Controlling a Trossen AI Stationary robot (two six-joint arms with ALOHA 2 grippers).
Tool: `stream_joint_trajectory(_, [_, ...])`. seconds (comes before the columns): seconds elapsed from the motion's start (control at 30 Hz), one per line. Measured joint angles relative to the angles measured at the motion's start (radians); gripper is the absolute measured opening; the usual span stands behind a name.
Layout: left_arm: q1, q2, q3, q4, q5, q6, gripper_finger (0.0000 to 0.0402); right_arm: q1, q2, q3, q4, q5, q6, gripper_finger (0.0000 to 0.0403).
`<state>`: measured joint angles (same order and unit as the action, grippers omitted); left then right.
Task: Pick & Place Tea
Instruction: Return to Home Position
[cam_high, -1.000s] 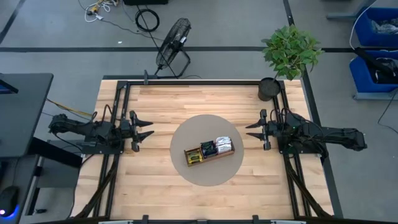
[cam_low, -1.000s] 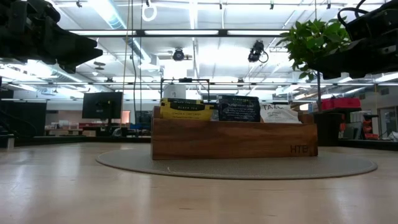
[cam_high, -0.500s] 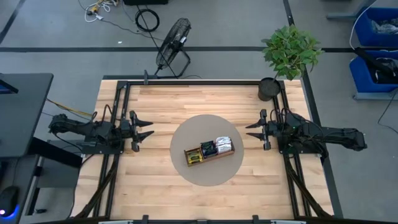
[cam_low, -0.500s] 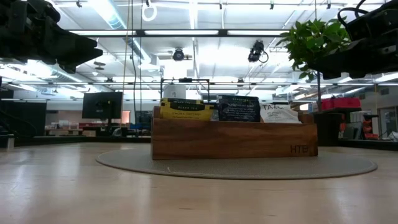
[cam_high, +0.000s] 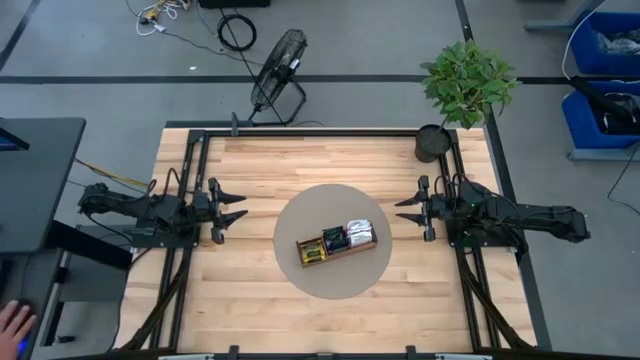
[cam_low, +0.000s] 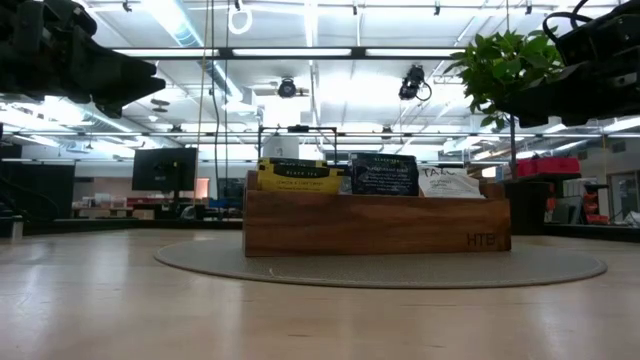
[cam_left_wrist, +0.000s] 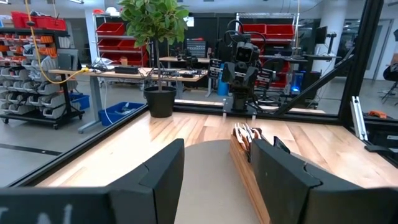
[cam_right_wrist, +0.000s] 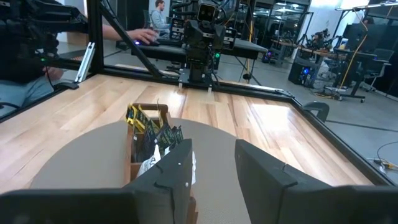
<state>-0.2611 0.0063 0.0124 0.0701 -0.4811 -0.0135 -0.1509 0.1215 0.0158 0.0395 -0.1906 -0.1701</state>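
Observation:
A brown wooden tray (cam_high: 336, 245) sits on a round grey mat (cam_high: 300, 215) at the table's middle. Tea sachets stand upright in its three compartments: yellow ones (cam_high: 313, 254) at the left end, dark ones (cam_high: 334, 240) in the middle, white ones (cam_high: 359, 232) at the right end. The low view shows the yellow (cam_low: 298, 176), dark (cam_low: 384, 174) and white sachets (cam_low: 450, 181) sticking up above the tray's wall (cam_low: 375, 225). My left gripper (cam_high: 238, 208) hovers open left of the mat. My right gripper (cam_high: 402, 209) hovers open right of it.
A potted plant (cam_high: 462, 85) stands at the table's far right corner. A black frame (cam_high: 320, 129) runs round the table. A fan (cam_high: 277, 70) stands on the floor beyond the far edge. A person's hand (cam_high: 12, 325) shows at the near left, off the table.
Both arms have kept still. A person's hand has come into view at the near left corner of the high view, off the table.

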Motion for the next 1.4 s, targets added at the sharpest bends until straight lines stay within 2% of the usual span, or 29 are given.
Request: stream_joint_trajectory(1.4, [0.000,0.000,-0.002,0.036,0.000,0.000,0.0193,0.000,0.000,0.000,0.000,0.000,0.000,0.0130])
